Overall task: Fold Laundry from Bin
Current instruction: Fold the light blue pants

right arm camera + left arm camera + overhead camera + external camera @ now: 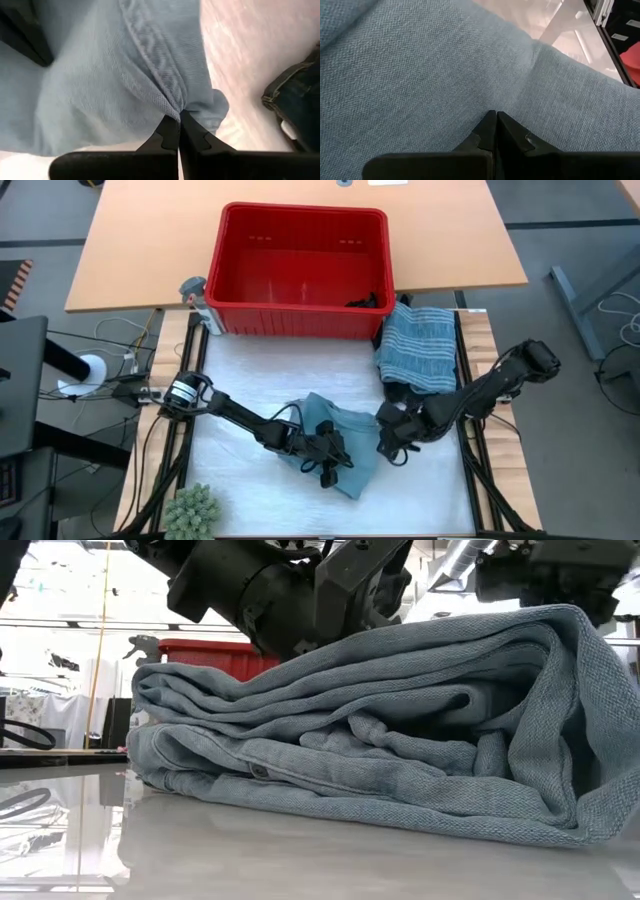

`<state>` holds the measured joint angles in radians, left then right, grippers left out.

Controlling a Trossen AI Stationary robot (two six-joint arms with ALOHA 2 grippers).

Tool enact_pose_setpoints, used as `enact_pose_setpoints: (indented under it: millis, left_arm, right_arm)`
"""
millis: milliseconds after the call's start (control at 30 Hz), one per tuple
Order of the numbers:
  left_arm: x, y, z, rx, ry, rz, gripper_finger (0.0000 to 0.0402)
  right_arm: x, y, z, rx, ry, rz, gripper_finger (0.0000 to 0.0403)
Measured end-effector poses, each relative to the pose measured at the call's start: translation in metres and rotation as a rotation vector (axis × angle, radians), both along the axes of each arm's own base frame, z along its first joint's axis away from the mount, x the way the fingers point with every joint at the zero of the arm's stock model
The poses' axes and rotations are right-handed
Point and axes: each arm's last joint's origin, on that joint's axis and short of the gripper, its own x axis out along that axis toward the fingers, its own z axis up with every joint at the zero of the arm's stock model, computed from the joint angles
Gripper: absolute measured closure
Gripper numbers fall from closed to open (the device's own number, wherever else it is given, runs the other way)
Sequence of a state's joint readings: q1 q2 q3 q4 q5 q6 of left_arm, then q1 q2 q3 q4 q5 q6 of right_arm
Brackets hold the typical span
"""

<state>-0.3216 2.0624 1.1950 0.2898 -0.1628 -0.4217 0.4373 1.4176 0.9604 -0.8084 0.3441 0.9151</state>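
A light blue garment (345,430) (400,740) lies folded in thick layers on the white table top, in front of the red bin (300,315). My left gripper (330,470) (496,114) is shut, with its tips on the garment's upper surface near its near edge. My right gripper (388,448) (179,117) is shut on the garment's right edge. A striped grey-blue cloth (418,345) lies folded at the bin's right, on top of a dark garment (400,393) (292,105). Another dark piece (368,300) lies in the bin's right corner. My left gripper sets its shut fingertips (487,125) on the top layer of the light blue garment (470,85), slanting down from the table's left. No cloth shows between the fingers. My right gripper pinches a stitched hem (167,92) at the garment's right edge between its two fingertips. It comes steeply from above and from the right. The garment rests on the table.
A grey spray bottle (195,295) stands at the bin's left corner, and a green spiky ball (190,510) sits at the table's near left. Bare white table (240,370) lies between the bin and the garment.
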Motion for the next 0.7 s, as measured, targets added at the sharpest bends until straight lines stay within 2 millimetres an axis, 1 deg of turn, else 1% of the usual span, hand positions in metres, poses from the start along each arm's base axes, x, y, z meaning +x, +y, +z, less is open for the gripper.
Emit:
enact_pose_setpoints:
  millis: [200,367,500,567,700]
  left_arm:
    - [-0.001,0.000,-0.002,-0.001,0.023,0.005,0.0401]
    - [-0.002,0.000,-0.004,0.008,0.045,0.011,0.0401]
    - [-0.003,0.000,-0.005,0.004,0.051,0.016,0.0401]
    - [-0.003,0.000,-0.005,0.004,0.057,0.018,0.0401]
    - [-0.004,0.001,-0.007,-0.001,0.075,0.032,0.0401]
  right_arm:
    - [0.001,-0.023,0.013,0.148,-0.008,-0.018,0.0383]
    - [0.001,-0.048,0.002,0.262,0.045,-0.081,0.0383]
    - [0.004,-0.065,-0.010,0.339,0.030,-0.074,0.0383]
    - [0.004,-0.074,-0.014,0.353,0.030,-0.091,0.0383]
    - [0.005,-0.087,-0.014,0.340,0.024,-0.087,0.0383]
